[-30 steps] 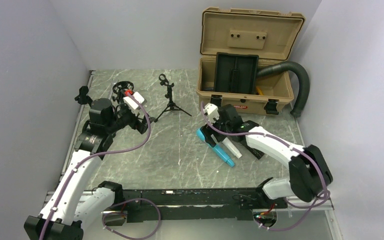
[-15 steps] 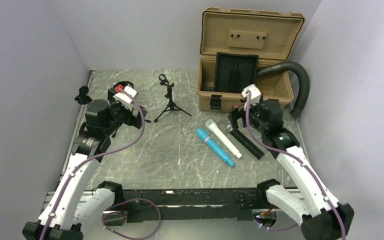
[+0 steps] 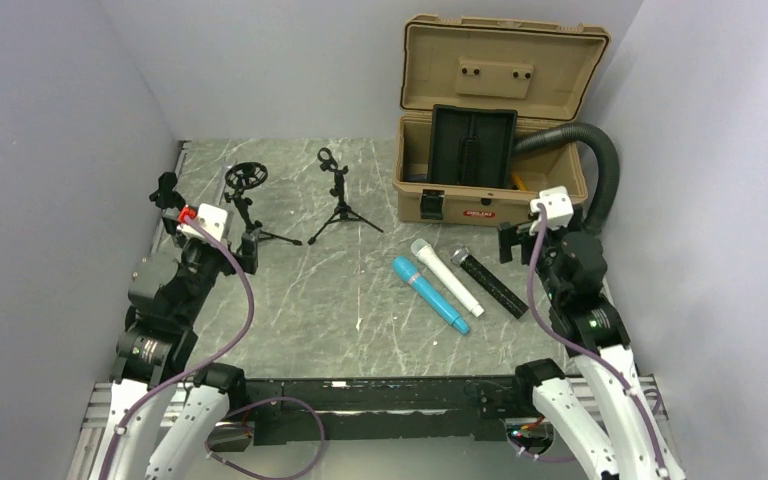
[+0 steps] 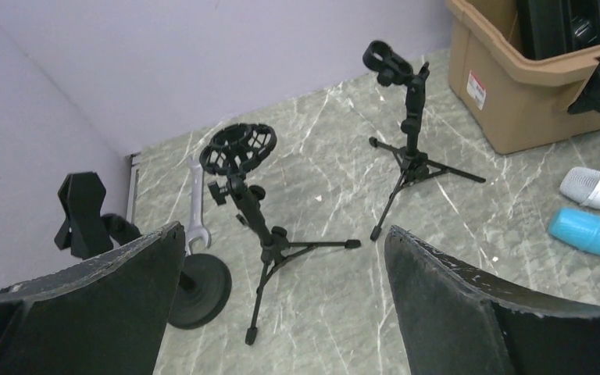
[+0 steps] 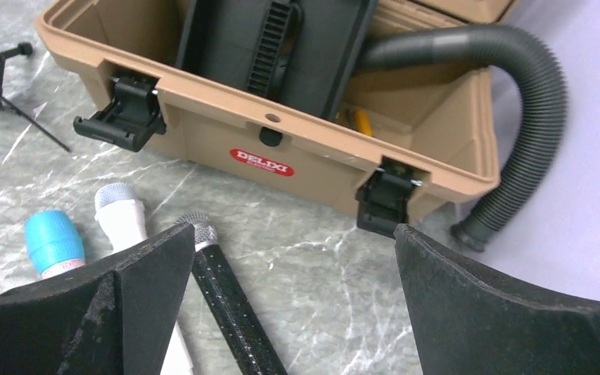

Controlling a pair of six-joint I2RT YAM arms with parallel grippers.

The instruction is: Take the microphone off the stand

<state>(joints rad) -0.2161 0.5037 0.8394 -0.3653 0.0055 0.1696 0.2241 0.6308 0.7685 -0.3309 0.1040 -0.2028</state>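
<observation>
The fingers [image 4: 101, 312] of the left gripper [image 4: 283, 234] were spread wide apart and held nothing. The fingers [image 5: 516, 312] of the right gripper [image 5: 294, 230] were spread wide too, and they held nothing. A blue microphone [image 3: 430, 293], a white microphone [image 3: 446, 277] and a black microphone [image 3: 490, 285] lay flat on the gray table [image 3: 360, 300], side by side. They were well apart from the stands. The clip stand [image 3: 338, 195] stood upright on three legs near the tan box [image 3: 520, 203]. The ring stand [image 3: 245, 178] stood to its left, near the left gripper. The right gripper hung by the box, high above the table.
</observation>
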